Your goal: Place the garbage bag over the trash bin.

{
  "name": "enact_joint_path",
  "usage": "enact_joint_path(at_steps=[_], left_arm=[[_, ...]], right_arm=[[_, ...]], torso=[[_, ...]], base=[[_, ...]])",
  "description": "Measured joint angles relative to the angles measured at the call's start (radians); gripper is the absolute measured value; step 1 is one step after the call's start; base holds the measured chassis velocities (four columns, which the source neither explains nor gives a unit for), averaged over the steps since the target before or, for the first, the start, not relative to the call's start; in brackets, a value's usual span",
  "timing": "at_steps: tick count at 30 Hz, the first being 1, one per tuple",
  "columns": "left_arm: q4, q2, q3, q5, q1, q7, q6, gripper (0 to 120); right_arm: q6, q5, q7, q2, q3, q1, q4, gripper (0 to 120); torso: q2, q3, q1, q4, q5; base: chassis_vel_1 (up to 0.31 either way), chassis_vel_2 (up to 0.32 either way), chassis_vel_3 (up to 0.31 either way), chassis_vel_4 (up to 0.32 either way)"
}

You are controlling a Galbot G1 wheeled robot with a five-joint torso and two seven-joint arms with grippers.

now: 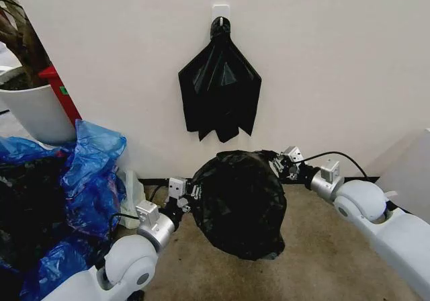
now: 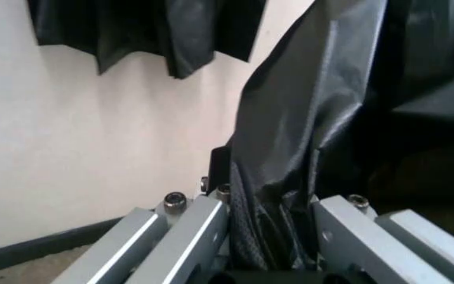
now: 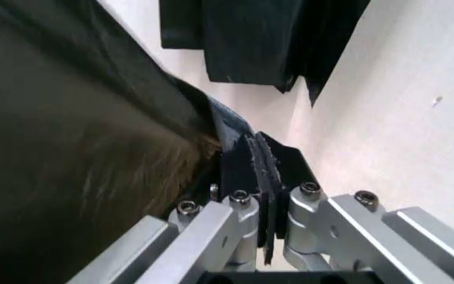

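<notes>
The garbage bag (image 1: 235,203) is glossy black and hangs stretched between my two grippers, low over the brown carpet in front of the wall. My left gripper (image 1: 195,193) is shut on the bag's left edge. In the left wrist view the gathered plastic (image 2: 330,118) runs between that gripper's (image 2: 266,195) fingers. At the upper right edge of the bag, my right gripper (image 1: 277,163) is also shut on it. The right wrist view has its pads (image 3: 247,165) pressed together on a thin fold of the bag (image 3: 69,148). The trash bin is hidden.
A bundle of spare black bags (image 1: 220,89) hangs from a white wall hook above. Blue translucent bags (image 1: 91,173) pile up at the left, beside a large white planter (image 1: 33,109) and a red object (image 1: 60,93). A white panel (image 1: 413,173) stands at the right.
</notes>
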Motion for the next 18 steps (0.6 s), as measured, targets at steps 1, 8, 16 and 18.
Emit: enact_joint_path(at_steps=[1, 8, 16, 18], left_arm=[[-0.004, 0.002, -0.002, 0.000, 0.006, 0.015, 0.000, 1], [-0.022, 0.004, -0.006, 0.006, 0.041, 0.069, -0.010, 1], [-0.029, -0.007, -0.025, -0.016, 0.058, 0.088, -0.023, 1], [-0.031, -0.011, -0.029, -0.025, 0.059, 0.088, -0.023, 1]], right_arm=[[0.013, -0.008, -0.003, 0.013, -0.020, 0.026, -0.025, 0], [0.027, -0.030, -0.022, 0.040, -0.090, 0.106, -0.096, 0], [0.073, -0.044, -0.047, 0.061, -0.133, 0.127, -0.171, 0], [0.089, -0.052, -0.051, 0.066, -0.136, 0.127, -0.191, 0]], torso=[[0.000, 0.000, 0.000, 0.0003, 0.0000], [0.000, 0.000, 0.000, 0.0003, -0.0005], [0.000, 0.000, 0.000, 0.0003, -0.0003], [0.000, 0.000, 0.000, 0.0002, -0.0002]], base=[[0.000, 0.000, 0.000, 0.000], [0.000, 0.000, 0.000, 0.000], [0.000, 0.000, 0.000, 0.000], [0.000, 0.000, 0.000, 0.000]])
